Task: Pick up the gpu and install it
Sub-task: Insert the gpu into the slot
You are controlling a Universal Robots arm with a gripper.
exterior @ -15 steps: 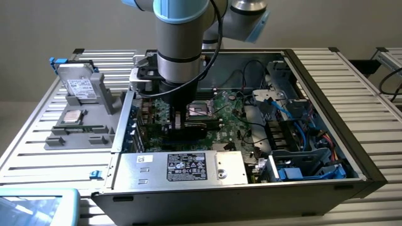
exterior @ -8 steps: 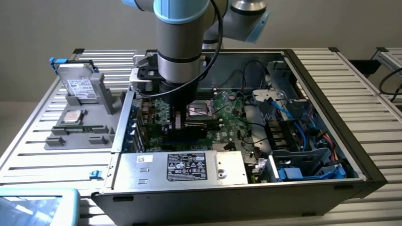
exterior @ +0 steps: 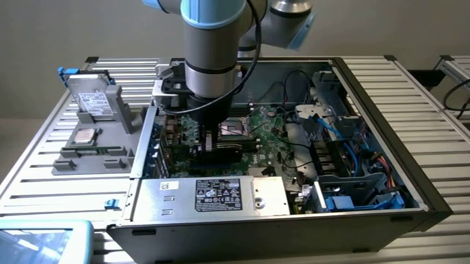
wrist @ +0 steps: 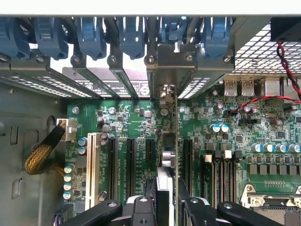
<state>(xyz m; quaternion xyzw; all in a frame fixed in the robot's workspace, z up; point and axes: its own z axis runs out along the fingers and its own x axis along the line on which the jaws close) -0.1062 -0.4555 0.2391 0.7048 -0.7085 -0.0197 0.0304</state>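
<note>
In the wrist view the gpu [wrist: 168, 155] is seen edge-on, standing upright between my gripper [wrist: 164, 209] fingers, which are shut on it. Its silver end bracket [wrist: 171, 70] sits against the case's rear slot openings, and the card's lower edge lies along a black expansion slot of the green motherboard [wrist: 131, 122]. From the exterior view, the arm reaches straight down into the open computer case [exterior: 367, 82]. There the gripper [exterior: 211, 144] holds the dark gpu [exterior: 220, 158] low over the motherboard [exterior: 272, 140]. Whether the card is fully seated in the slot I cannot tell.
Blue slot latches [wrist: 89, 37] line the rear wall; free black slots [wrist: 113, 167] and a white one [wrist: 91, 165] lie beside the card. A CPU socket [exterior: 236, 129], blue cables [exterior: 345, 132] and a labelled silver box [exterior: 213, 195] crowd the case. Outside, a grey fixture holds a hard drive [exterior: 94, 102].
</note>
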